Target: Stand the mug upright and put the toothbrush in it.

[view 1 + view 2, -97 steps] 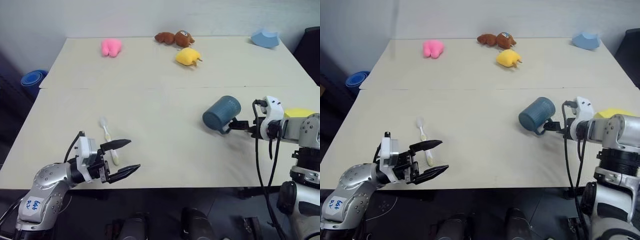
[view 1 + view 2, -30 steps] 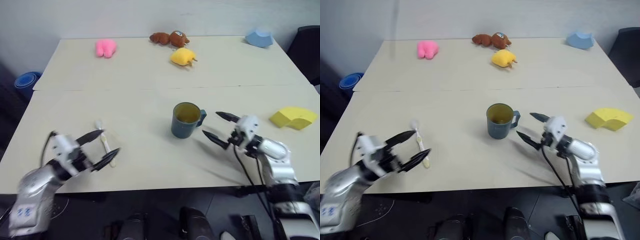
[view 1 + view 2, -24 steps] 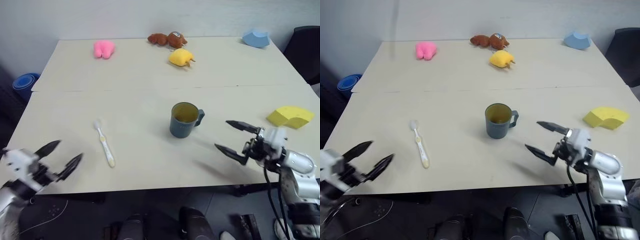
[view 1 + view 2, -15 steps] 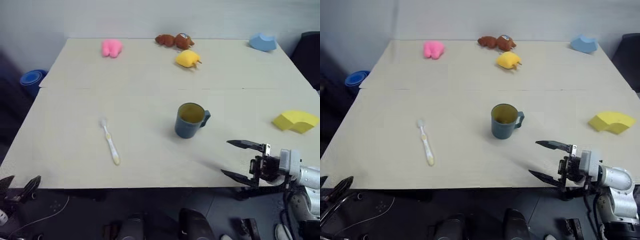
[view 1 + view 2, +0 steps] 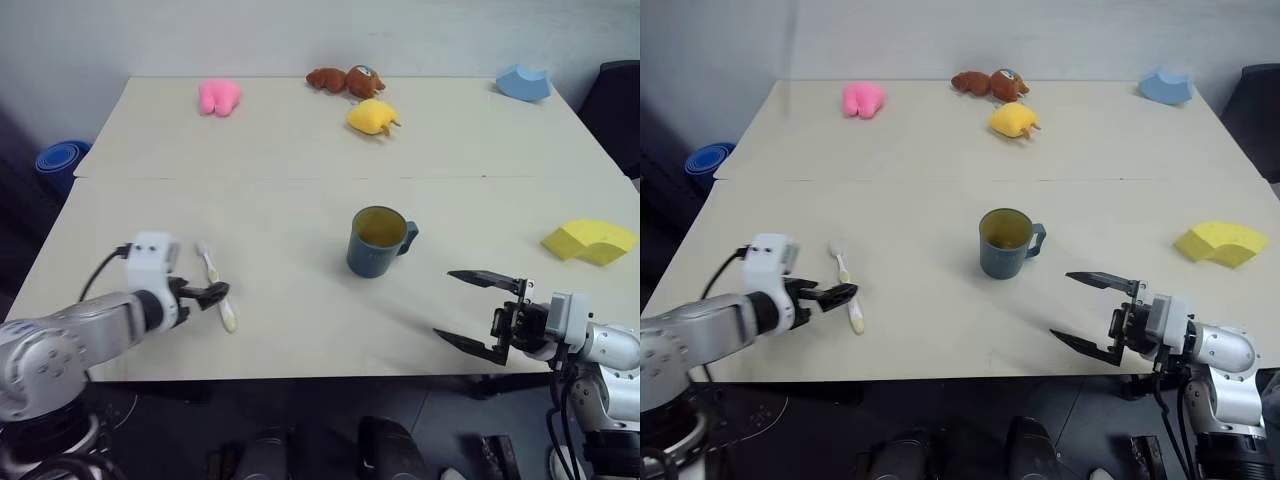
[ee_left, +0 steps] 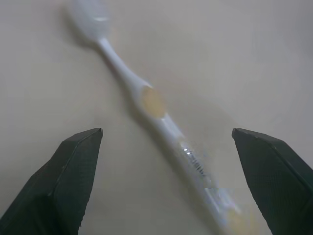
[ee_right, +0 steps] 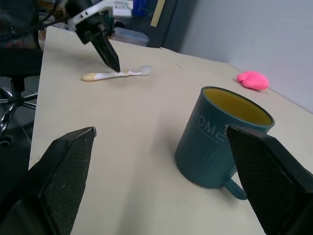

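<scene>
The toothbrush [image 6: 161,115] lies flat on the worktop [image 5: 300,130], crossing slantwise between the open jaws of the left gripper [image 5: 215,292], which hold nothing; its bristle head lies ahead of the tips and its yellow handle end runs back toward one finger. The mug [image 5: 378,241] stands upright, mouth up, well apart from these jaws, so we judge the first half of the task done and the pick-up of the toothbrush to be the step in hand.

To do it well, we would turn the wrist until the two fingers stand square across the handle, centre them on its thicker middle, and lower until the tips nearly meet the surface before closing, since so slim a thing may roll or slip aside. The right gripper [image 5: 1095,313] hangs at the near edge with its jaws spread and empty, the mug ahead of them and untouched. A pink toy [image 5: 219,95] lies far beyond.
</scene>
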